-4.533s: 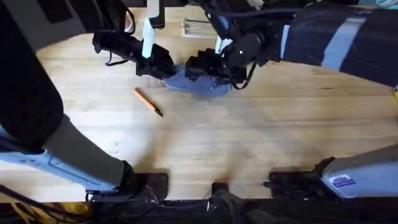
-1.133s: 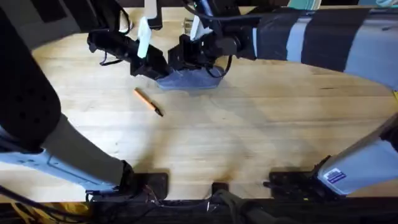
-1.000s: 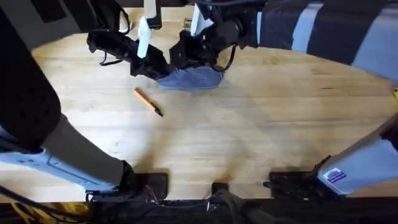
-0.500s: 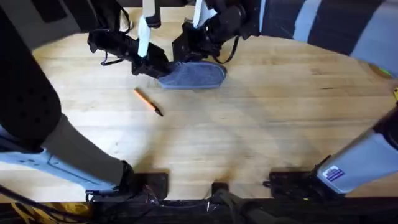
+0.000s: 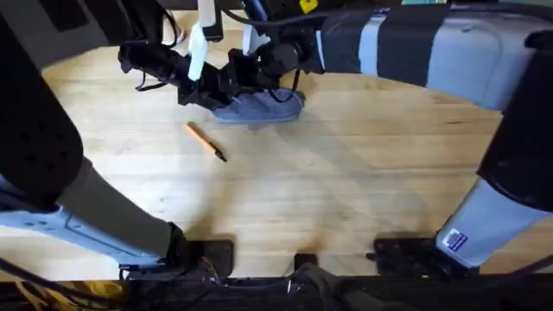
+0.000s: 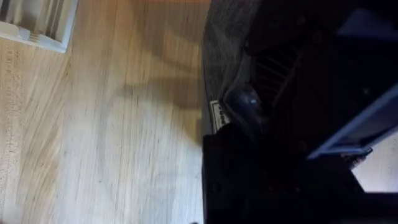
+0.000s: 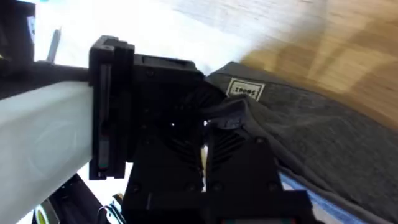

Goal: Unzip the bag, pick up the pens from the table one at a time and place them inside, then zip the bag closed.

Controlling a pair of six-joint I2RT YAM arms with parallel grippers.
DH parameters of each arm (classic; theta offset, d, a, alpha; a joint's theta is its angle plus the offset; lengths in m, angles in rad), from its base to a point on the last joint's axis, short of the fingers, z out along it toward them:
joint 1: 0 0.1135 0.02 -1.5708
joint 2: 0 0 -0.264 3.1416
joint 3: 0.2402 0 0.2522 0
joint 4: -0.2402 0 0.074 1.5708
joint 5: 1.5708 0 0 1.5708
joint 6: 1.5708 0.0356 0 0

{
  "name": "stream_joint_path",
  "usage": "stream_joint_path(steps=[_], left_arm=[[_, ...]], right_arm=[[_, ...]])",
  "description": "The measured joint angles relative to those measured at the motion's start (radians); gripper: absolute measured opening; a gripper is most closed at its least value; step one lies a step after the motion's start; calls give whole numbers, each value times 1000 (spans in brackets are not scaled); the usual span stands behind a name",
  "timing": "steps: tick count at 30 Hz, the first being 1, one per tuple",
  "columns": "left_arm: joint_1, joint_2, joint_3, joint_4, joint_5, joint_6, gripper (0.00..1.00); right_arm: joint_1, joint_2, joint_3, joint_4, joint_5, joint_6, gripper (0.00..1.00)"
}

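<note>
Both arms crowd over the bag (image 5: 263, 106) on the tabletop (image 5: 346, 190). The left tool (image 5: 218, 89) is at the pouch's left end, the right tool (image 5: 244, 76) just beside it; both are shut. The orange pen (image 5: 206, 140) lies apart, nearer the bases.

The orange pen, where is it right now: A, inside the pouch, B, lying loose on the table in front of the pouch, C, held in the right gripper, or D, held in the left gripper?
B: the orange pen lies alone on the table, apart from the pouch and both grippers.
</note>
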Motion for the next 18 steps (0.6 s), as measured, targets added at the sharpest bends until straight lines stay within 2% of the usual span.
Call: stream_joint_path(steps=[9, 11, 14, 18], left_arm=[[0, 0, 0, -5, -2, 0, 42], [0, 0, 0, -4, -2, 0, 42], [0, 0, 0, -4, 4, 2, 42], [0, 0, 0, 0, 21, 3, 42]], right_arm=[[-12, 0, 15, -14, -59, -8, 31], [-19, 0, 22, -27, -69, -21, 59], [-25, 0, 58, -79, -78, -54, 227], [-53, -19, 105, -167, -97, -111, 618]])
